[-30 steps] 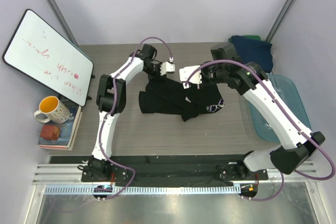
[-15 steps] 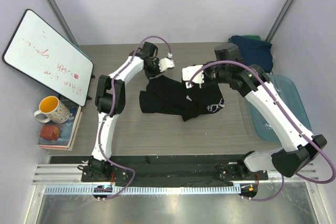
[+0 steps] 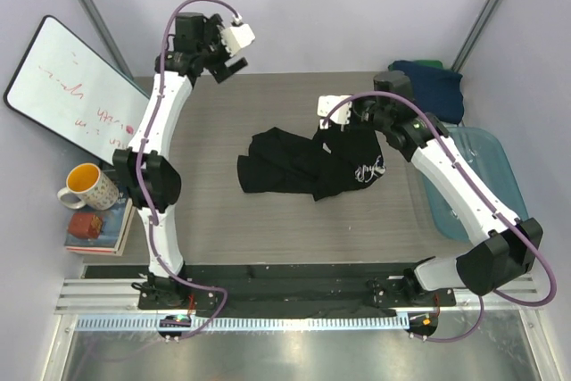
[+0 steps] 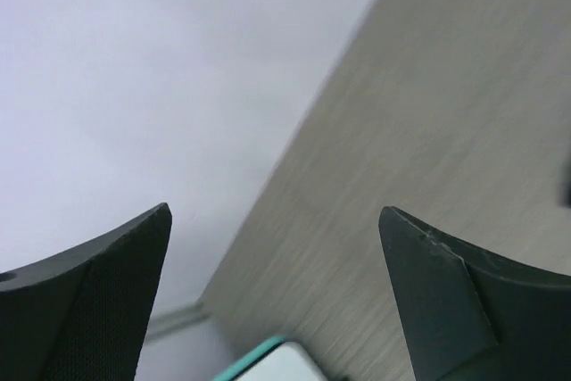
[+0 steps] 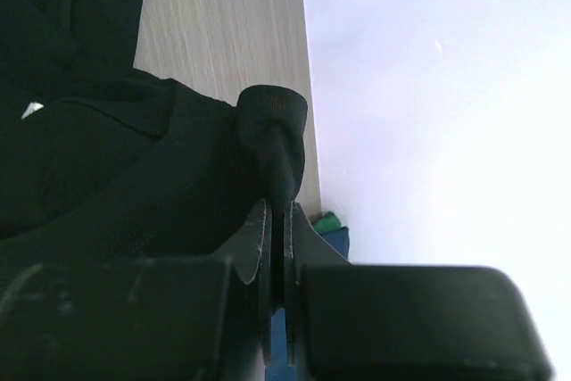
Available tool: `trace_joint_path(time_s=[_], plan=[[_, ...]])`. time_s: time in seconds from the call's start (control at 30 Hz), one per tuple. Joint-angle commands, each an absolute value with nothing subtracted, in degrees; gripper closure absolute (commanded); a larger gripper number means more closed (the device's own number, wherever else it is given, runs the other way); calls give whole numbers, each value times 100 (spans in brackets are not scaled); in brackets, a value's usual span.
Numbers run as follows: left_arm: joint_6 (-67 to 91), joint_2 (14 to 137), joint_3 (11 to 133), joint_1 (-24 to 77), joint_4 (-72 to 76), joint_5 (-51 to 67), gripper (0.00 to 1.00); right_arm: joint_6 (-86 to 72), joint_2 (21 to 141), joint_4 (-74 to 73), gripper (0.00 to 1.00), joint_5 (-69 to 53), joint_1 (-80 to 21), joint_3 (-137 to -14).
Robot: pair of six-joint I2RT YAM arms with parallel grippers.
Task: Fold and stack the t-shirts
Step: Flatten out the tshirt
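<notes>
Left arm is stretching up and out toward the far-left corner of the table (image 3: 223, 216), links nearly straight. The left gripper (image 3: 228, 60) is hanging high over the far edge, with its jaws standing wide apart and holding nothing. Right arm is bending in from the right side. The right gripper (image 3: 328, 127) is pinching a bunched fold on the far edge of the black t-shirt (image 3: 290, 167), its jaws pressed together on the cloth. Shirt is lying crumpled mid-table, white lettering showing on its right part. Navy t-shirt (image 3: 433, 86) is sitting at the far-right corner, next to the blue tub (image 3: 486, 167).
</notes>
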State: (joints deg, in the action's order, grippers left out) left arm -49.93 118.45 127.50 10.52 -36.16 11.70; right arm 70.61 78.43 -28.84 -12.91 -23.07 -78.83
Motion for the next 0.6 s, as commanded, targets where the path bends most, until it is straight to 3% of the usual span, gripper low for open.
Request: trace_joint_path(time_s=[0.0,0.17,0.57], plan=[[-4844,12382,12383,1195,-4587,3171,0,6970,7761,-2197,99,-1441,-2320,-7928],[-4588,13718,14076,1204,-5685,4094,0,6970,7664,-2197,99,-1398,-2303,-7866],[-4483,14546,14300,1204,-5186,4192,0,6943,7646,-2206,99,-1239,-2276,-7857]])
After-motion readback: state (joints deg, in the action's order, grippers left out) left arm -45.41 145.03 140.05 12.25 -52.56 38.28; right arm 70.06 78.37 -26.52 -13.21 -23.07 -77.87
